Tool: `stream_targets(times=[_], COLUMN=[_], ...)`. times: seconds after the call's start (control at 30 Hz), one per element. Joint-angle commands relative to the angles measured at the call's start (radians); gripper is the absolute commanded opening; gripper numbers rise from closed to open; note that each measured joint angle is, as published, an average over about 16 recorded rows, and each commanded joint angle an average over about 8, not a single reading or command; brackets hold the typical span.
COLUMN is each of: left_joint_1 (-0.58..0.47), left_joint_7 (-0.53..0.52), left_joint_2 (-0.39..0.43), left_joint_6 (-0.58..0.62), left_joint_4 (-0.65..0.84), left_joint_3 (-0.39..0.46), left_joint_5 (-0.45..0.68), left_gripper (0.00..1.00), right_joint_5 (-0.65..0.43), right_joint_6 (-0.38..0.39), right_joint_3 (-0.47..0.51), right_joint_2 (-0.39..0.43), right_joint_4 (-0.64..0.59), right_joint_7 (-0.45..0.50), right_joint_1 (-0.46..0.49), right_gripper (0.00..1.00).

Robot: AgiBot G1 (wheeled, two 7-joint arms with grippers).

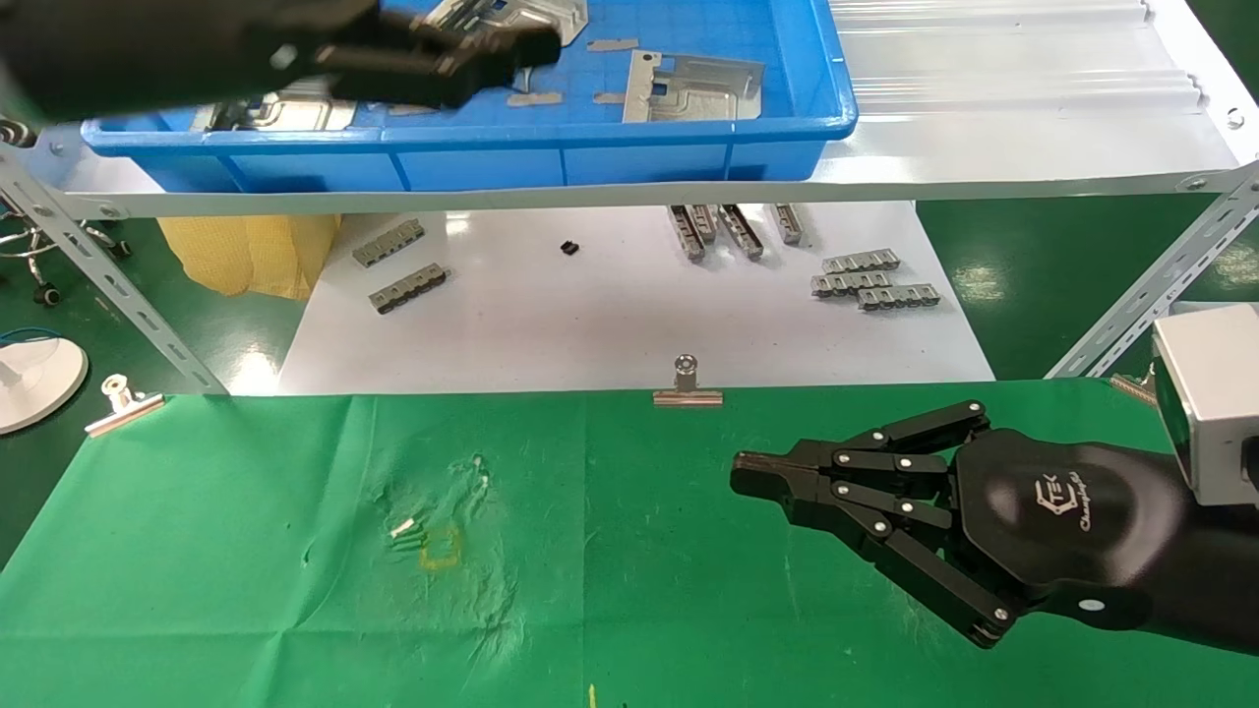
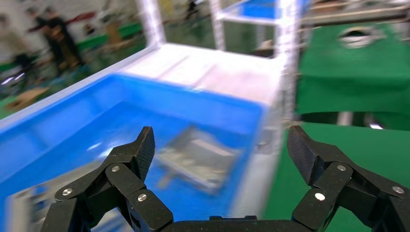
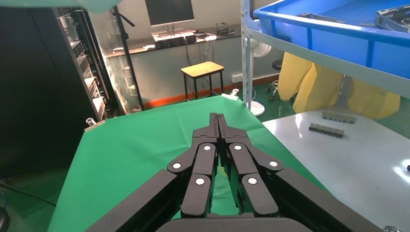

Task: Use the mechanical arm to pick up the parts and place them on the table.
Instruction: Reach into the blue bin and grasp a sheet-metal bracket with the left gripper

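My left mechanical arm's gripper (image 1: 507,67) is over the blue tray (image 1: 590,157) on the shelf, with its fingers spread open and empty. In the left wrist view the open gripper (image 2: 222,145) frames one silvery part (image 2: 198,159) that lies in the tray below it. Other parts lie in the tray: one at the back (image 1: 511,12) and one at the left (image 1: 295,110). My right gripper (image 1: 748,477) is shut and empty, hovering over the green table (image 1: 246,551); it also shows in the right wrist view (image 3: 217,121).
A glossy white board (image 1: 590,324) below the shelf carries grey comb-like strips (image 1: 875,280). Binder clips (image 1: 687,383) hold the cloth's far edge. Slanted metal shelf struts (image 1: 98,275) stand at both sides. A yellow bag (image 1: 251,251) sits under the shelf.
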Motion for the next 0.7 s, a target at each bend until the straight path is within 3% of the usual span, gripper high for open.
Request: stream_targets(times=[0.03, 0.33, 0.4, 0.63, 0.7], left_joint_1=[-0.072, -0.193, -0.206, -0.234, -0.235], left_joint_7=[0.022, 0.053, 0.052, 0.034, 0.027], left_joint_2=[0.052, 0.223, 0.248, 0.297, 0.304], left_joint_6=[-0.038, -0.339, -0.381, -0.488, -0.508], left_joint_4=[0.108, 0.395, 0.434, 0.524, 0.538], left_joint_3=[0.022, 0.076, 0.086, 0.112, 0.117], left_joint_5=[0.05, 0.169, 0.186, 0.226, 0.234], left_gripper=[1.0, 1.0, 0.94, 0.11, 0.0], right_joint_5=[0.0, 0.0, 0.0, 0.0, 0.0], right_joint_6=[0.0, 0.0, 0.0, 0.0, 0.0], right_joint_3=[0.0, 0.0, 0.0, 0.0, 0.0], right_joint_2=[0.0, 0.0, 0.0, 0.0, 0.0], right_joint_4=[0.0, 0.0, 0.0, 0.0, 0.0], right_joint_7=[0.0, 0.0, 0.0, 0.0, 0.0], right_joint_1=[0.0, 0.0, 0.0, 0.0, 0.0], right_gripper=[0.0, 0.0, 0.0, 0.0, 0.0])
